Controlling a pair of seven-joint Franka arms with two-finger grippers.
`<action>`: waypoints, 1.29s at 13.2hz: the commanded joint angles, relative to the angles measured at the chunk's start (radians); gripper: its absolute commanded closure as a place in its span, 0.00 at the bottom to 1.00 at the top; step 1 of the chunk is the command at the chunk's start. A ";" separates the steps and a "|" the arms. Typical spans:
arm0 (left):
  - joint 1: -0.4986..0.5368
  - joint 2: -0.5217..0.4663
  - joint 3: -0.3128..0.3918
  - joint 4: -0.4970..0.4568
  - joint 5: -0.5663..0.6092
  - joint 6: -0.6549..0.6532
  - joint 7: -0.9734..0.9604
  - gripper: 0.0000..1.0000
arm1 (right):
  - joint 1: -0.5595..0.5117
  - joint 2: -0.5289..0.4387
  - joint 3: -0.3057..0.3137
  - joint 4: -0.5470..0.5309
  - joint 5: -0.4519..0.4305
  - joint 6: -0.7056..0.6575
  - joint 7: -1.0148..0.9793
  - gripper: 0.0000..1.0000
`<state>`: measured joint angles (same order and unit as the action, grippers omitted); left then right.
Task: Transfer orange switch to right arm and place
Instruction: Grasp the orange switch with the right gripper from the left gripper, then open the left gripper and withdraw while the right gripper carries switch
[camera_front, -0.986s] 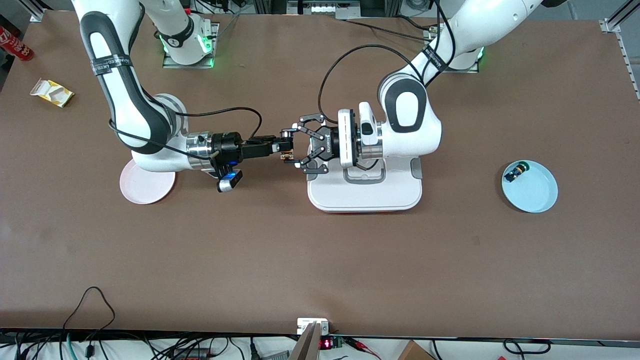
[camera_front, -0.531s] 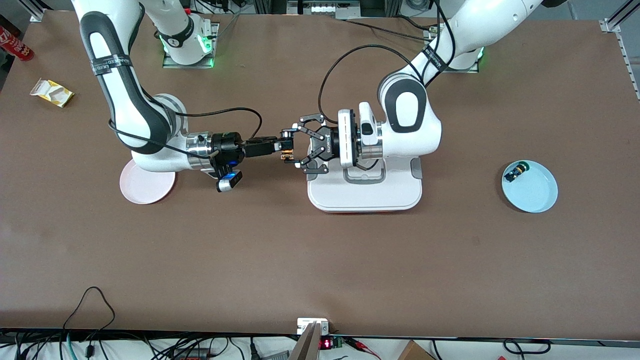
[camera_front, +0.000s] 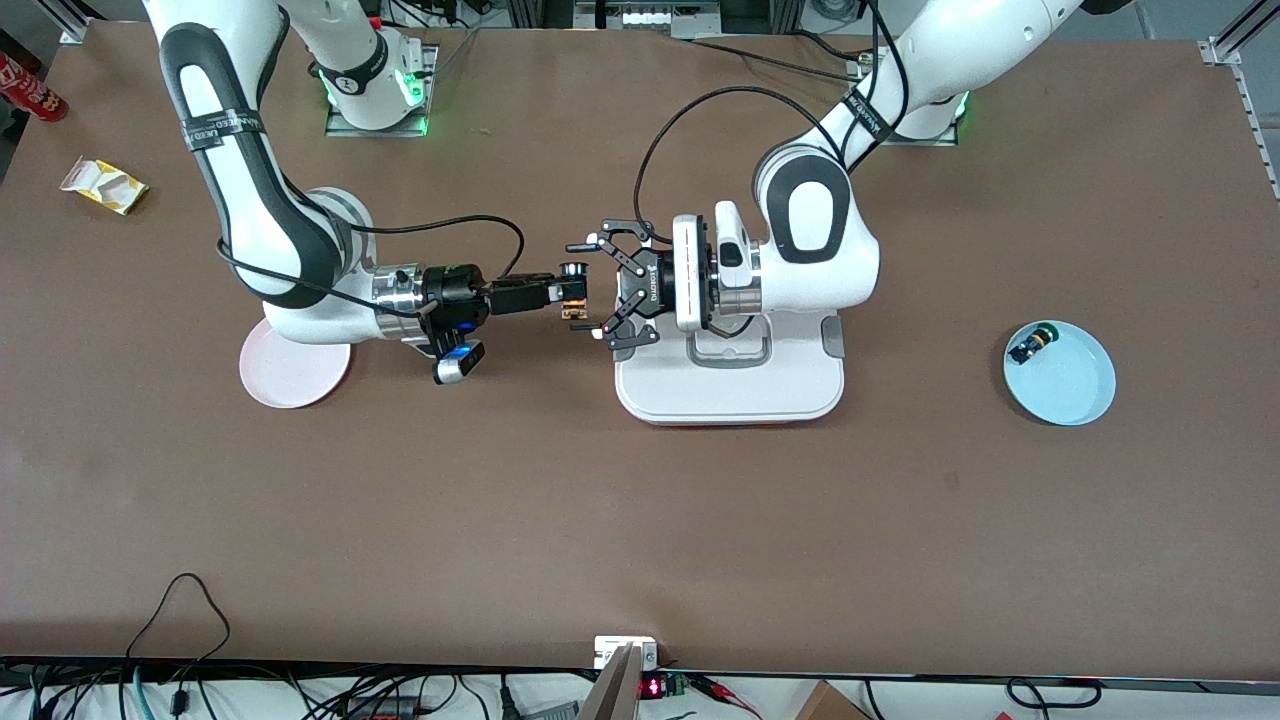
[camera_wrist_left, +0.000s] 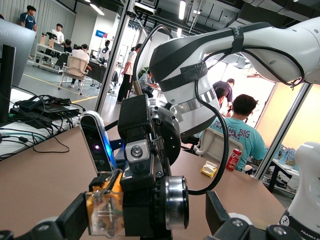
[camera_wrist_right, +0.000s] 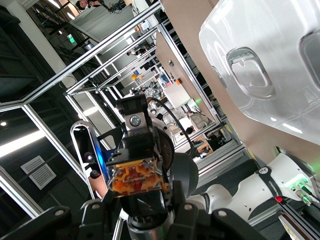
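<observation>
The orange switch (camera_front: 575, 314) hangs in the air between the two grippers, just off the white tray's edge toward the right arm's end. My right gripper (camera_front: 571, 292), slim and black, is shut on its black body. My left gripper (camera_front: 588, 290) is open, with its linkage fingers (camera_front: 603, 331) spread on either side of the switch and apart from it. In the left wrist view the switch (camera_wrist_left: 131, 207) shows its silver ring and orange terminal end, with my fingers (camera_wrist_left: 74, 220) clear of it. The right wrist view shows the terminal end (camera_wrist_right: 136, 180).
A white tray (camera_front: 730, 395) lies under the left wrist. A pink plate (camera_front: 290, 378) lies under the right forearm. A light-blue plate (camera_front: 1075, 388) toward the left arm's end holds the green-capped button (camera_front: 1030, 346). A yellow packet (camera_front: 103, 186) and a red can (camera_front: 30, 88) lie at the right arm's end.
My left gripper's fingers have spread off the switch, and the left hand has shifted slightly toward the right hand. My right gripper has kept its hold on the switch and stayed in place.
</observation>
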<state>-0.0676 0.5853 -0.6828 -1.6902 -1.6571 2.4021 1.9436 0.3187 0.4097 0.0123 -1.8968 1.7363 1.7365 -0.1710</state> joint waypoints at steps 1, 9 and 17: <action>0.006 -0.015 -0.006 -0.009 -0.033 -0.008 0.000 0.00 | -0.004 -0.011 0.003 -0.008 0.003 0.000 -0.019 0.68; 0.012 -0.044 -0.006 0.004 0.005 -0.009 -0.123 0.00 | -0.066 -0.014 0.003 -0.011 -0.081 -0.063 -0.018 0.72; 0.101 -0.054 -0.003 0.021 0.184 -0.152 -0.303 0.00 | -0.214 -0.020 0.003 -0.008 -0.407 -0.172 -0.030 0.72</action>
<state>-0.0097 0.5565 -0.6812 -1.6698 -1.5377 2.2976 1.7125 0.1562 0.4080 0.0066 -1.8971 1.4192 1.6010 -0.1784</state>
